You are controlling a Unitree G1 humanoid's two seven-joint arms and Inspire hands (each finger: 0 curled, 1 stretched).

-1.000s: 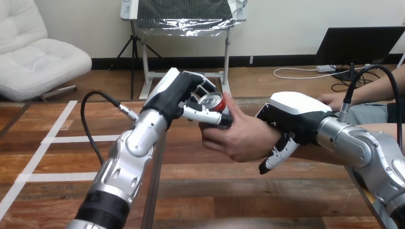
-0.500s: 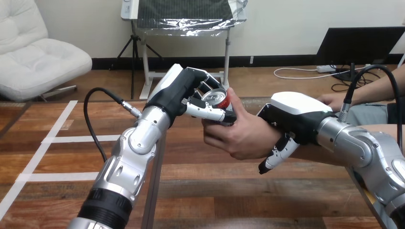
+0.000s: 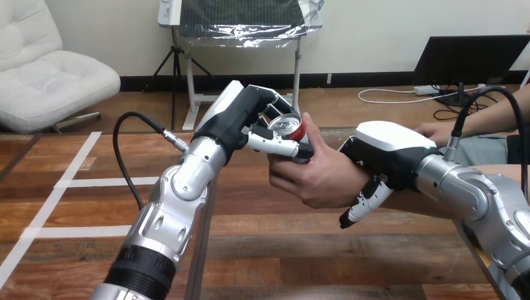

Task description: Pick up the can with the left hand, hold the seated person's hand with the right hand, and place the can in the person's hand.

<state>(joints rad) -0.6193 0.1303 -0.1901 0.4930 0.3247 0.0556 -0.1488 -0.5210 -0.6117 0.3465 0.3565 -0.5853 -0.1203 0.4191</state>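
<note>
The left hand [image 3: 240, 119] has the can [image 3: 291, 127] in its grasp, with fingers curled over the far side and the thumb lying across the near side, so the pick-up is done. The can is held off the table [image 3: 281, 250], above the far edge a little right of the middle, and is tipped so its silver top faces the camera. The person's hand [image 3: 322, 181] is on it too. Its thumb runs up the can's right side and its fingers wrap round the lower part, just beneath the robot's thumb. With both hands holding the can, I judge the handover to be at its last step: the left hand has yet to loosen its fingers and draw clear.

The right hand [image 3: 387, 150] sits over the person's wrist [image 3: 356, 181], white back upward, with its fingers [image 3: 365, 203] curled down and under on the near side. That part of the task looks met, though the grip is on the wrist rather than the hand.

The left forearm rises from the bottom edge, leaning up and to the right, with the wrist bent toward the person. The right forearm comes in from the lower right corner and runs left along the person's forearm.
</note>
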